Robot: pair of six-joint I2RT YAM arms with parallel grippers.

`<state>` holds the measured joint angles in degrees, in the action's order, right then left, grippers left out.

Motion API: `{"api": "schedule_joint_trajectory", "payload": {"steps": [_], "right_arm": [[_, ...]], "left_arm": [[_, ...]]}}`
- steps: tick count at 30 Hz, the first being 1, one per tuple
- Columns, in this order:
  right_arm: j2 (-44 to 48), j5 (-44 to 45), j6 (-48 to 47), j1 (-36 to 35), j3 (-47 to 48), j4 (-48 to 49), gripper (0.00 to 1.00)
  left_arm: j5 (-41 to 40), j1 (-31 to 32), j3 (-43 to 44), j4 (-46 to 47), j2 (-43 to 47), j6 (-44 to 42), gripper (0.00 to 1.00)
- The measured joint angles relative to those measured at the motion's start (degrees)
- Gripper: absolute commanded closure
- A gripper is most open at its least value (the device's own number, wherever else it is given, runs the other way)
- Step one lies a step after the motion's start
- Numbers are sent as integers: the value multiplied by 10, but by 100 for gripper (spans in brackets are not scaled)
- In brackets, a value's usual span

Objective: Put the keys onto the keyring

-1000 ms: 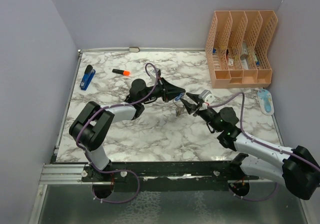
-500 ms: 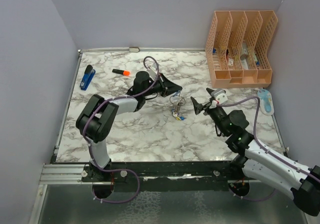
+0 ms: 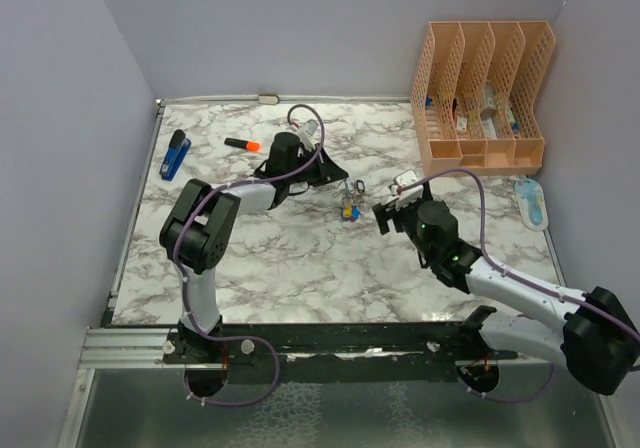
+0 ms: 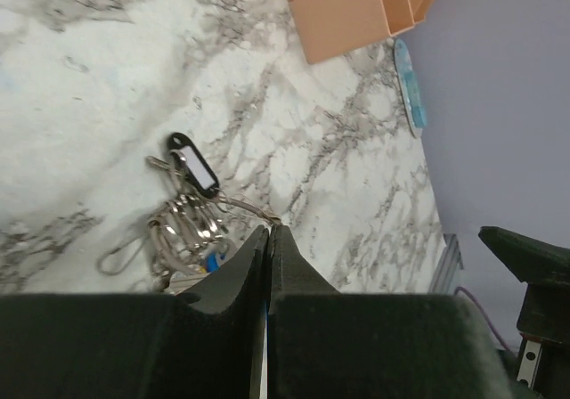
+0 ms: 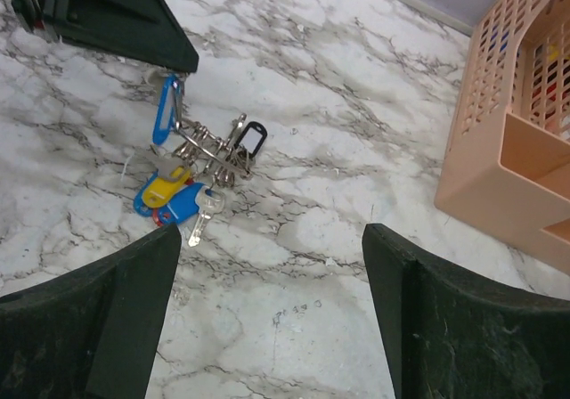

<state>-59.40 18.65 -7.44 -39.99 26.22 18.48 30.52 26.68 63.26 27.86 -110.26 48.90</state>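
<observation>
The keyring (image 3: 350, 204) lies on the marble table as a cluster of metal keys with blue, yellow and black tags. In the right wrist view (image 5: 209, 150) one blue-tagged key (image 5: 163, 109) leans up toward my left gripper, and another blue tag (image 5: 178, 205) lies under the yellow tag. My left gripper (image 3: 343, 181) is shut, and the thin wire of the ring (image 4: 240, 209) runs right into its tips (image 4: 269, 228). My right gripper (image 3: 385, 213) is open and empty, just right of the cluster (image 5: 272, 239).
A peach file organizer (image 3: 480, 98) stands at the back right. A pale blue object (image 3: 531, 201) lies by the right wall. A blue stapler (image 3: 175, 154) and an orange marker (image 3: 242, 144) lie at the back left.
The two grippers met at the keys a second ago. The right gripper has let go, opened and drawn back. The left gripper has pulled back left, and the cluster now rests on the table.
</observation>
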Motion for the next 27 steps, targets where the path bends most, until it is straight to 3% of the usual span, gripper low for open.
{"api": "schedule_joint_trajectory", "payload": {"steps": [9, 15, 18, 24, 27], "right_arm": [[-61, -2, 32, 22, 8, 0, 14], [-74, -6, 46, 34, 8, 0, 13], [-82, -11, 50, 37, 9, 0, 12], [-90, -16, 58, 44, 11, -5, 11], [-89, -22, 65, 56, 12, -10, 0]], "left_arm": [[0, -42, 11, -55, -5, -85, 100], [10, -52, 29, -93, -5, -129, 74], [20, -54, 42, -114, -5, -151, 74], [25, -64, 45, -170, 20, -205, 63], [23, -77, 43, -189, 45, -231, 60]]}}
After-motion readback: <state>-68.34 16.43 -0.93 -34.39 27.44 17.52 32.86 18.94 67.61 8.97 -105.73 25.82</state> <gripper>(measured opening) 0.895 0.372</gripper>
